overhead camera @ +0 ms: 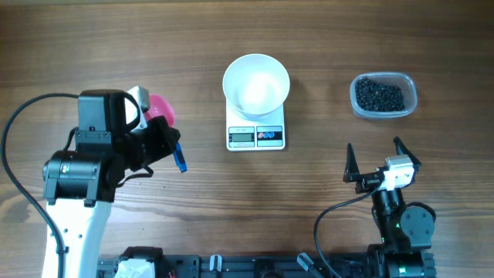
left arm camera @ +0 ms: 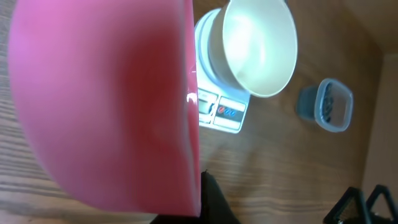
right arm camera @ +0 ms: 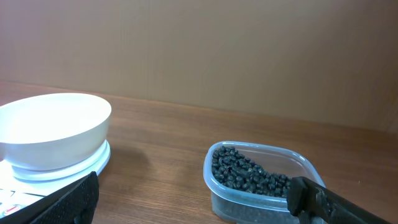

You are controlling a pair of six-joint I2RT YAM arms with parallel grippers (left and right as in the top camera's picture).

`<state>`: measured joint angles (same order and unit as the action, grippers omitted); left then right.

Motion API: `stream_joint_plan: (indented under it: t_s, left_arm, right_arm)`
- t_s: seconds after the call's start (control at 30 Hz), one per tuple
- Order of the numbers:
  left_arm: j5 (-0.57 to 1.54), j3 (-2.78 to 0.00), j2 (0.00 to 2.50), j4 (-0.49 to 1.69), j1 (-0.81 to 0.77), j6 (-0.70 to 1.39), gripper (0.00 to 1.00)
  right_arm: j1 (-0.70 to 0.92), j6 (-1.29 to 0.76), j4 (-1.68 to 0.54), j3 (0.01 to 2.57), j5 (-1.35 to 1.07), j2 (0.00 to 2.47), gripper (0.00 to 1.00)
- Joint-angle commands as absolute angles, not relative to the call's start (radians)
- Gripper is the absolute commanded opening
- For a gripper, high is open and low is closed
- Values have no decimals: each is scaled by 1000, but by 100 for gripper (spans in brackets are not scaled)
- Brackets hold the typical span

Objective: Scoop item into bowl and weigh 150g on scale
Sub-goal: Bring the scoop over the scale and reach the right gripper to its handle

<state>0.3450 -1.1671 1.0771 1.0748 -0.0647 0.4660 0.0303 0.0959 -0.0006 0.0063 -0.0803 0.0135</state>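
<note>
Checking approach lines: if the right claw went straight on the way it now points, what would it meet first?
Most likely the clear rounded-rectangle plastic tub of small black beads: the open right claw faces it, nothing between. Depth is unclear; it might skim the left side.

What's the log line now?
left fingers: shut on pink scoop | right fingers: open | bowl: empty, on scale | beads: in tub

White bowl [overhead camera: 256, 83] sits on scale [overhead camera: 256, 137], black beads [overhead camera: 380, 96] well apart.
</note>
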Motion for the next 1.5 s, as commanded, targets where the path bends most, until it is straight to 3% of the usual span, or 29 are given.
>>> stream_joint_plan:
  t_s: [0.0, 0.1, 0.17, 0.27, 0.3, 0.37, 0.43, 0.53, 0.6, 0.73, 0.83, 0.9, 1.0, 1.03, 1.17, 1.2, 1.37, 1.47]
  left_arm:
    - [358, -1180, 1079, 1034, -68, 556, 4]
    - [385, -1180, 1079, 1016, -68, 555, 4]
    - [409, -1180, 1079, 1006, -68, 555, 4]
    - [531, -1180, 1079, 931, -68, 555, 4]
    - [566, -1180, 1079, 907, -68, 555, 4]
    - [679, -1180, 1079, 805, -68, 555, 4]
    - [756, -1180, 1079, 722, -69, 555, 4]
    - [796, -1180, 1079, 633, -92, 559, 4]
    - [796, -1180, 1079, 594, -115, 559, 4]
    - [770, -1180, 1079, 441, -160, 673, 4]
    - [639, -1180, 1079, 360, -214, 813, 4]
    - [528, -1180, 1079, 321, -259, 909, 4]
    - [409, -1180, 1087, 213, -336, 1049, 4]
    - [389, -1180, 1091, 174, -358, 1083, 4]
    - [324, -1180, 1116, 68, -432, 1171, 4]
    - [300, -1180, 1135, 46, -471, 1197, 4]
    - [284, -1180, 1182, 4, -536, 1220, 4]
    - [264, -1180, 1212, -54, -576, 1221, 4]
  right_arm:
    - [36, 107, 3, 5, -67, 9, 100]
    - [36, 93, 20, 5, -82, 9, 100]
    - [36, -67, 49, 5, -266, 9, 100]
    - [36, -392, 81, 5, -553, 9, 100]
    - [36, -492, 109, 5, -584, 9, 100]
    - [36, -938, 127, 5, -619, 9, 100]
    - [36, -1105, 168, 5, -602, 9, 100]
    - [35, -1173, 415, 11, -596, 10, 100]
    - [35, -1206, 432, 70, -534, 15, 100]
    - [35, -1099, 91, 352, -479, 122, 99]
    - [35, -995, -181, 593, -537, 318, 100]
    - [35, -1008, -131, 688, -720, 458, 100]
    - [35, -1319, -2, 714, -900, 618, 99]
    - [36, -1406, 4, 714, -936, 667, 91]
    - [36, -1450, 98, 714, -1071, 805, 89]
    - [36, -1523, 216, 714, -1139, 874, 89]
    - [74, -1620, 422, 714, -1132, 913, 88]
    - [139, -1625, 433, 714, -1045, 913, 88]
